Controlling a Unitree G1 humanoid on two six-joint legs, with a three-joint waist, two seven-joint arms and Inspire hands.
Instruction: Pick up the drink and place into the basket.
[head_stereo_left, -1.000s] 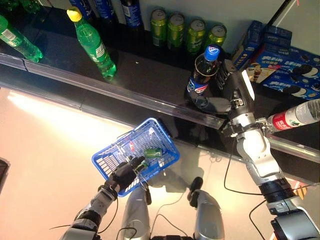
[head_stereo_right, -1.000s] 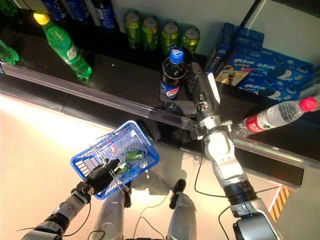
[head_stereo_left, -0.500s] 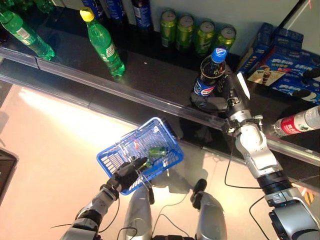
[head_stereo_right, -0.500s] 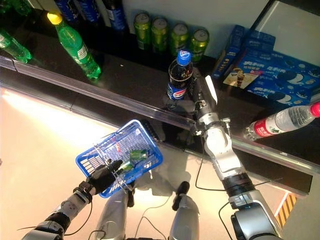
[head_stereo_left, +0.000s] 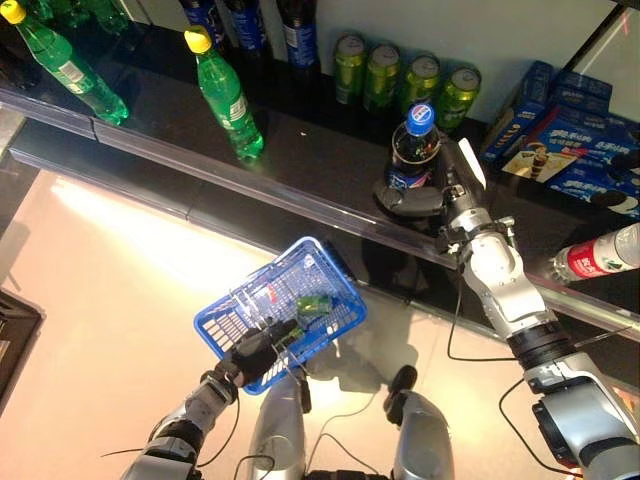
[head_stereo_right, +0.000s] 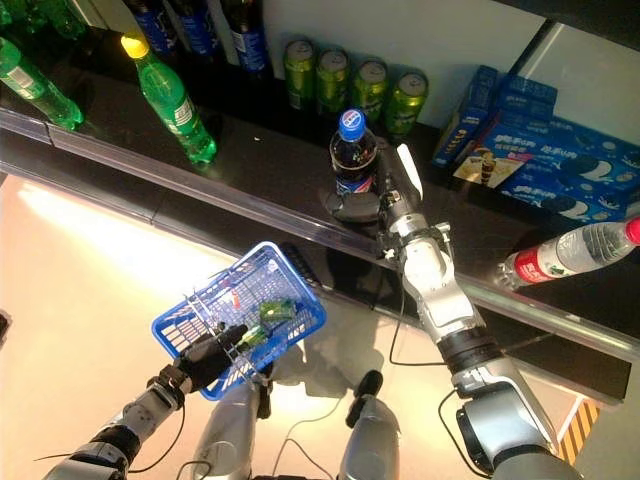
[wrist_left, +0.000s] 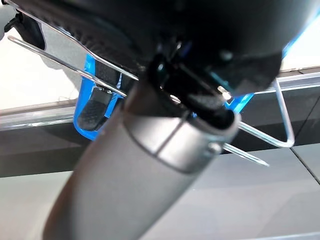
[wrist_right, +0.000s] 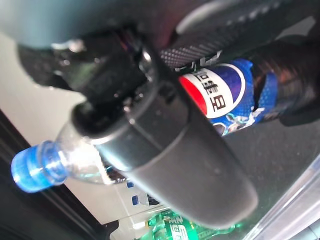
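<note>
A dark cola bottle (head_stereo_left: 410, 150) with a blue cap stands upright on the black shelf (head_stereo_left: 320, 150), in front of the green cans. My right hand (head_stereo_left: 432, 196) is open round its lower part; in the right wrist view the fingers (wrist_right: 190, 165) are beside the labelled bottle (wrist_right: 235, 95). My left hand (head_stereo_left: 250, 352) is shut on the wire handles (wrist_left: 280, 120) of the blue basket (head_stereo_left: 232, 322), held up low in front of me. A green drink (head_stereo_left: 312, 303) lies in the basket.
Green bottles (head_stereo_left: 228, 100) stand at the shelf's left, green cans (head_stereo_left: 405, 80) and dark bottles (head_stereo_left: 250, 20) along the back wall. Blue biscuit boxes (head_stereo_left: 570, 130) lie at the right. A clear bottle with a red label (head_stereo_left: 600, 255) lies beyond my right forearm. A clear rail (head_stereo_left: 250, 180) edges the shelf.
The whole view has shifted, so the camera moved. My right hand stays open round the cola bottle, which now stands more upright. The blue basket hangs as before.
</note>
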